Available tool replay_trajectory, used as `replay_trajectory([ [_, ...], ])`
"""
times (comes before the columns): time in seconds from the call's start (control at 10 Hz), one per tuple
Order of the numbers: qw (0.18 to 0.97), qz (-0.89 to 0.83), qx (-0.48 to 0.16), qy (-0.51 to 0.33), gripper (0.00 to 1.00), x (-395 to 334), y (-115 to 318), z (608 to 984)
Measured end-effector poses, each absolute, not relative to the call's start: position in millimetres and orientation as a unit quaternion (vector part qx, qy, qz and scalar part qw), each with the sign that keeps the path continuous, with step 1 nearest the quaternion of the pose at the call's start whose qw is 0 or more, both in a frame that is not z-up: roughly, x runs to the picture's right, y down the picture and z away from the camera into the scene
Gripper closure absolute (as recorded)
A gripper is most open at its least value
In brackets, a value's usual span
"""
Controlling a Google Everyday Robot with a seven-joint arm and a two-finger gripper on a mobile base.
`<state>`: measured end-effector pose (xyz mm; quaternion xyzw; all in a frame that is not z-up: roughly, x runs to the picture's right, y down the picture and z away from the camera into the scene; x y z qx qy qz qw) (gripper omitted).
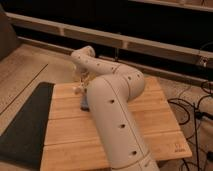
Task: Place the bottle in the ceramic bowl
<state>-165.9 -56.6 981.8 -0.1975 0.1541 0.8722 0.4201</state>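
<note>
Risk sits mostly with the bottle [77, 90]: a tiny pale thing standing near the far left corner of the wooden table [150, 131], just beside the flat blue-grey block [85, 104]. Being so small and light, it would likely tip or skid if one jaw meets it before the other. From there it could roll off the table's left edge onto the dark mat [25, 120]. The block lies close enough that a low jaw could catch it instead.

A second worry is the bowl. It shows nowhere, and the thick white arm [112, 117] covers much of the table's middle, so where the carry must end cannot be told. A blind swing could knock the bowl.

The gripper [83, 78] hangs over the far left corner, just above the bottle, pointing down. Its jaws stand wide apart and hold nothing; whether a tip touches the bottle cannot be told.
</note>
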Motion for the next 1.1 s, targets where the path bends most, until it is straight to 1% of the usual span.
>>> replay_trajectory([
  [0.8, 0.411, 0.865, -0.214, 0.194, 0.35, -167, -22, 1004],
  [1.0, 0.408, 0.861, -0.226, 0.203, 0.49, -168, -11, 1009],
  [1.1, 0.407, 0.860, -0.230, 0.205, 0.58, -168, -8, 1012],
])
